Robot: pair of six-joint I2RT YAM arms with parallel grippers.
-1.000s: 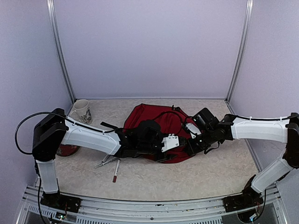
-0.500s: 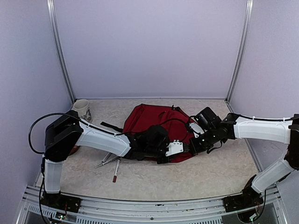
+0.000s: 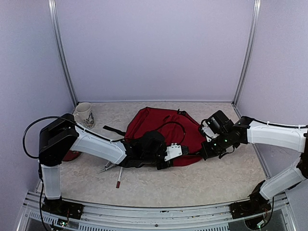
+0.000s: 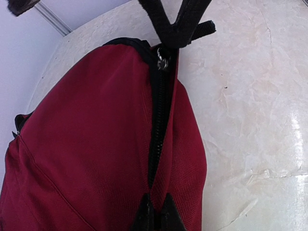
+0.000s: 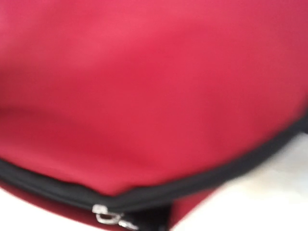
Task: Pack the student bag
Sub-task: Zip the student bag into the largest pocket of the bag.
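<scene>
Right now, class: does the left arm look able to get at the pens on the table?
Probably yes: the pens lie in the open close beside it, but the left pincer is shut on the student bag and must release first.

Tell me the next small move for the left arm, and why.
Probably keep the left gripper pinching the fabric while the right one pulls the zipper to start opening the student bag: it is shut on the closed zipper line, the right gripper sits shut at the bag's right edge, and pens lie outside.

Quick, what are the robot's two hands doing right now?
Left hand: closed, pinching the backpack at its zipper.
Right hand: closed; holding anything, cannot tell.
</scene>
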